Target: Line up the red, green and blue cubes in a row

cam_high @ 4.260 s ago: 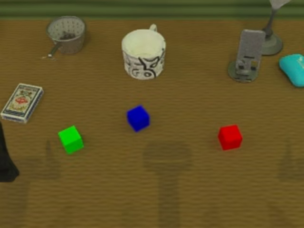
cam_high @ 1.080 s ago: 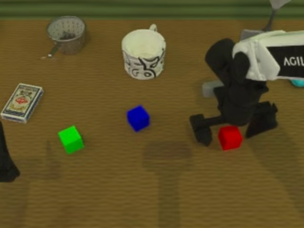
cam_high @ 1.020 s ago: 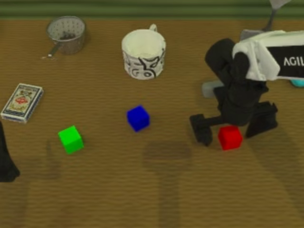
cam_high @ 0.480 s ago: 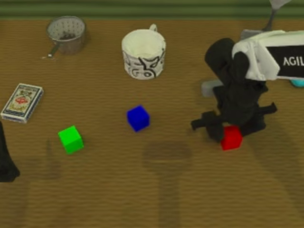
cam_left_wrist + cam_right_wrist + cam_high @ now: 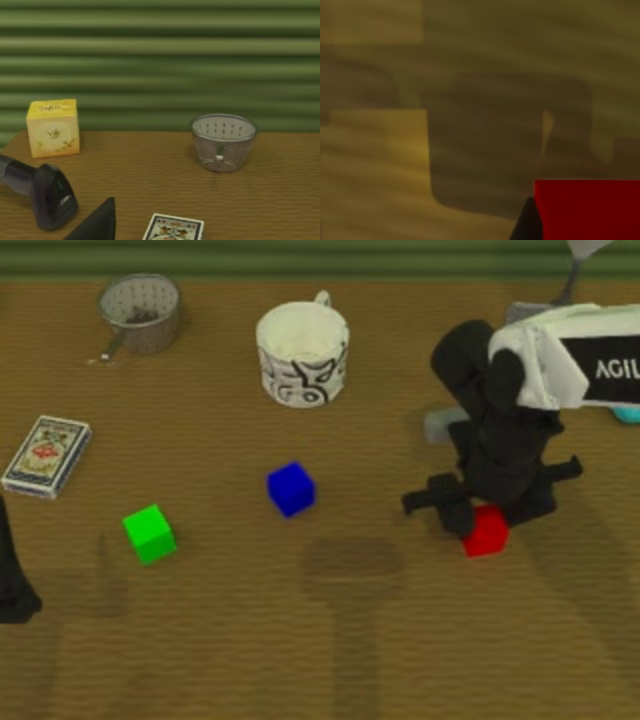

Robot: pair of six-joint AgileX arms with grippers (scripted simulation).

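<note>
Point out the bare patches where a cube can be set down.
Bare: the near strip below the green cube and blue cube, and between them. Crowded: the top view's right, where the right tool grips the red cube, and by the mug.

Three small plain cubes of equal size sit flat on the brown table. The bright green cube (image 5: 149, 533) lies toward the left side, and the deep blue cube (image 5: 290, 488) sits near the centre, slightly farther back and well apart from it. The bright red cube (image 5: 486, 530) lies on the right side, its back edge partly hidden.
</note>
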